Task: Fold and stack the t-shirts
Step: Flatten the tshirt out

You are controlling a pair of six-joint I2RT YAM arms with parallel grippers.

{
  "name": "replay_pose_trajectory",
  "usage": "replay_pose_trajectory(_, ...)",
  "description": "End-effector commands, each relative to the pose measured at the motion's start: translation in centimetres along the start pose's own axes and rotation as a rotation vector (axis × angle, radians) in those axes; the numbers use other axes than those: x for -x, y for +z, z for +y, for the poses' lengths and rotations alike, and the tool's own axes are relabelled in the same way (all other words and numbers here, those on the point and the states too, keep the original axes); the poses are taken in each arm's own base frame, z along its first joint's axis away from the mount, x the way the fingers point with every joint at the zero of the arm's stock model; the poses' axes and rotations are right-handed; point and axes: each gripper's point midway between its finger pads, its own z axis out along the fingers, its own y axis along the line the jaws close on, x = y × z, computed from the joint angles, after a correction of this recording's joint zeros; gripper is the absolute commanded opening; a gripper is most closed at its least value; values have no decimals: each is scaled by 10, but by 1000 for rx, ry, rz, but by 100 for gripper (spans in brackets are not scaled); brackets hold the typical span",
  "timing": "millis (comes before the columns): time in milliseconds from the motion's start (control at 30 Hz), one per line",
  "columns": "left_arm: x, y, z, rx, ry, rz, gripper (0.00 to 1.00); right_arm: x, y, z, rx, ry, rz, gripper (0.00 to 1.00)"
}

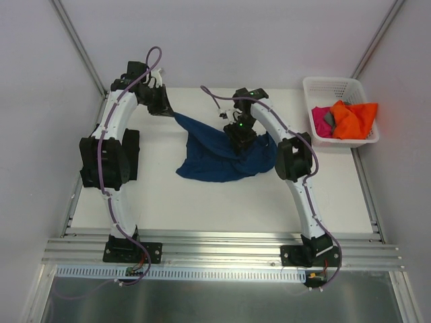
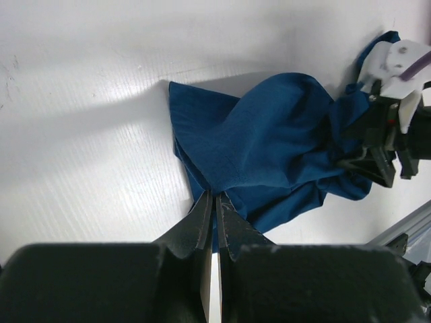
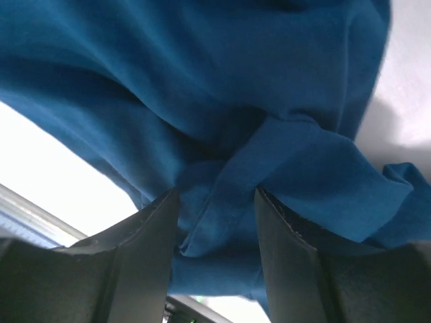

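While the left hand [image 2: 214, 196] is pinching an edge of the navy t-shirt [image 1: 214, 160], which is lying crumpled mid-desk [image 1: 202, 205], the right hand [image 3: 217, 202] is straddling a cloth ridge, half open and not clearly gripping. Judging by this, spreading flat is underway; next, the right hand likely needs to close, then both pull apart.

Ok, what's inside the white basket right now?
An orange t-shirt bunched on the right, a magenta one on the left, and a bit of grey cloth between them. They fill the near part of the basket, so anything beneath them cannot be seen.
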Motion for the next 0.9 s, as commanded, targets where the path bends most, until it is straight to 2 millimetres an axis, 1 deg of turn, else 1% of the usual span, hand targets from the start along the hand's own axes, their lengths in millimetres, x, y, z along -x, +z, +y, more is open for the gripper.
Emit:
replay_pose_trajectory(0, 10, -19, -16, -10, 45, -54, 0, 16, -17, -4, -65, -36, -55, 52)
replay_pose_trajectory(33, 9, -19, -16, -8, 46, -53, 0, 22, -17, -3, -77, -51, -72, 51)
replay_pose_trajectory(200, 7, -18, -18, -10, 50, -50, 0, 31, -12, -3, -122, -79, -84, 51)
replay_pose_trajectory(267, 7, -17, -20, -13, 55, -47, 0, 37, -17, -8, -153, -85, -108, 51)
replay_pose_trajectory(367, 6, -16, -23, -17, 60, -46, 0, 48, -31, -11, -183, -86, -164, 51)
replay_pose_trajectory(467, 5, -16, -24, -16, 63, -44, 0, 56, -35, -11, -198, -94, -196, 51)
replay_pose_trajectory(533, 5, -15, -27, -20, 68, -43, 0, 55, -28, -13, -196, -95, -182, 51)
replay_pose_trajectory(600, 6, -15, -28, -16, 76, -48, 0, 52, -21, -9, -186, -103, -159, 51)
replay_pose_trajectory(767, 4, -15, -30, -11, 84, -46, 0, 53, -6, -8, -183, -117, -138, 52)
replay_pose_trajectory(867, 4, -15, -31, -13, 88, -46, 0, 52, 3, -11, -189, -114, -118, 52)
